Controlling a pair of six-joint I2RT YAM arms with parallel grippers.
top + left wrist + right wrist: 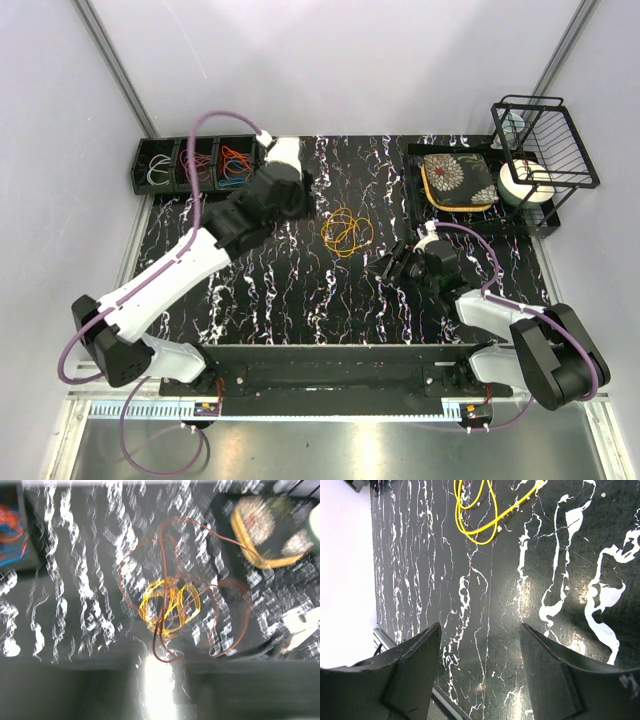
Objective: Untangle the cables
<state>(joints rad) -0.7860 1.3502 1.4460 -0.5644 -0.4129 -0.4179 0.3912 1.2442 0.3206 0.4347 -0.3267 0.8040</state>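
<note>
Nearest the lens, along the near edge of the bench [300, 292]: two black-and-white arm bases [545, 362] on a dark rail, with thick purple hoses [200, 140] looping off both. Bench top of black stone-look sheet, streaked all over with white veins, glossy enough to throw back lamp glare in the right wrist view. Pale grey walls [330, 60] on three sides, slim metal posts [115, 60] rising at both far corners.

Out near the far-left corner, the left gripper [303, 192], just beside a black three-compartment bin [140, 178]. Cannot tell how wide its opening: smeared in its own wrist view, hidden under the wrist from above. In the bin: whitish-grey wire loops [160, 172] at the left end, red loops [195, 165] in the middle, orange and blue loops [235, 163] at the right end.

Low over the right half of the bench, the right gripper [395, 262] [480, 630], fingers spread wide, nothing between them but bare veined surface.

Loose about midway between the left and right edges, a little toward the far edge: a tangle of thin orange-yellow cable loops [347, 232] [167, 607] [475, 510], between the two grippers and touching neither. In the blurred left wrist view, thinner red-brown wire loops [161, 560] hanging in the air in front of that yellow coil.

At the far-right corner: a black tray [413, 195] bearing a square dark floral cushion with a yellow border [458, 180], a black wire rack [545, 140] and a white round roll [527, 183].
</note>
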